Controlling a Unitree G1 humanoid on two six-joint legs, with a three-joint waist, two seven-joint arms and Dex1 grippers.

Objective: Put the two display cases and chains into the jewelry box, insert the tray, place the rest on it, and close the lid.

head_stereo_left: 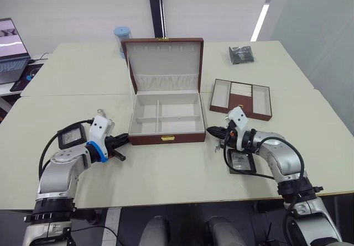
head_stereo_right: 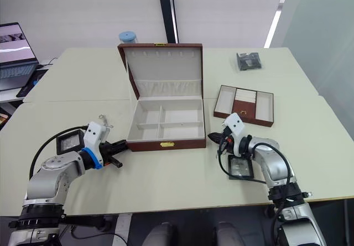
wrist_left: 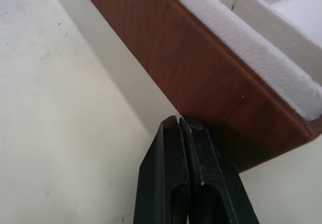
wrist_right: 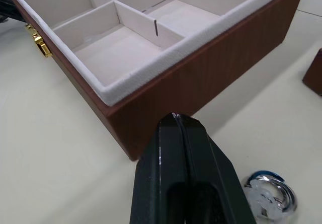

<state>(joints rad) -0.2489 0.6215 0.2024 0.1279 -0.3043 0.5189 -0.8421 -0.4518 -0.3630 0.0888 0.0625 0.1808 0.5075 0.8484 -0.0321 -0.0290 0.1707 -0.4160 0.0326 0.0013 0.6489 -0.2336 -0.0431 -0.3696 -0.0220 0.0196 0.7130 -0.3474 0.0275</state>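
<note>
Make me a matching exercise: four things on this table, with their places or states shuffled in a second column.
1. lid
2. tray
3. dark packet
4. left gripper

a. far right part of the table
b. fingers shut, at the box's front left corner
c. standing open
d. on the table, right of the box

Pairs: 1-c, 2-d, 3-a, 4-b
</note>
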